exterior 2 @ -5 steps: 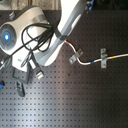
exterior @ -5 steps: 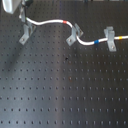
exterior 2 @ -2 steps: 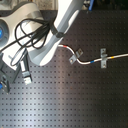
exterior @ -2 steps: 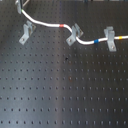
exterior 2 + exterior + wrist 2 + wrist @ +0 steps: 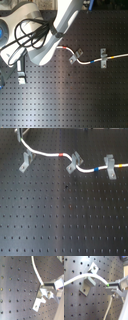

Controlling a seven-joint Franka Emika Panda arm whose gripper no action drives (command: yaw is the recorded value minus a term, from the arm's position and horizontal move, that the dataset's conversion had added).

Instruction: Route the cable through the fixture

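Your gripper (image 5: 110,288) looks pressed together on the cable (image 5: 76,278): in the first wrist view the white cord runs into the fingertips and comes out the other side. The fixture (image 5: 87,285) you are working on sits just beside the fingertips, and the cord arcs across its forked top. You cannot tell from these pictures whether it is down in the slot or only lying over it.

Past that clip, the cord runs away from the gripper, as the first exterior view shows. Its red band (image 5: 61,154) comes first, then the middle clip (image 5: 75,162), the blue band (image 5: 96,169) and the far clip (image 5: 110,167). It appears to be caught in both.

The main risk is tension. If you pull away from the clips, the cord may lift off the near fork or drag out of the middle clip. Push down too close and a fingertip may strike the fork, though there is a clear gap between metal and finger now. A loose pinch would let the cord slide and spoil your aim.

Room is tight on the clip side of the gripper only. Everywhere else around it the black perforated board (image 5: 65,218) is flat. In the second exterior view the arm hides the near clip and the gripper, so rely on the wrist views for close work.
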